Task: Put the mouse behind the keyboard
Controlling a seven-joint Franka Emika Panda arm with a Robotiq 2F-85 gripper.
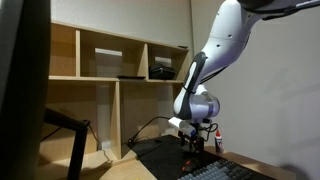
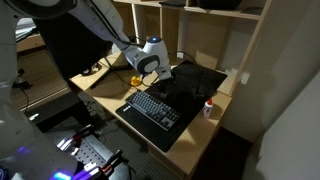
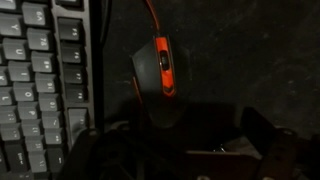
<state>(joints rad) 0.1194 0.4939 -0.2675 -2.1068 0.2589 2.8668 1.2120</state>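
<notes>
- Wrist view: mouse (image 3: 160,85) sits on the black mat (image 3: 250,60), just beside the keyboard (image 3: 40,90).
- Fingers (image 3: 265,140) look spread, gripping nothing.
- Probably a light, hard, slick shell, so pinching its flanks seems safest.

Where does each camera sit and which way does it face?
Exterior view, low at desk height: faces the wooden shelves; the white arm and gripper come in from upper right.
Exterior view, high: looks down on the wide dark keyboard and flat black mat; arm and gripper enter from upper left.
Wrist view: looks straight down on the small dark red-striped mouse beside the keyboard; dark fingers at bottom.
Shared: both exterior views show the small white red-capped bottle.
</notes>
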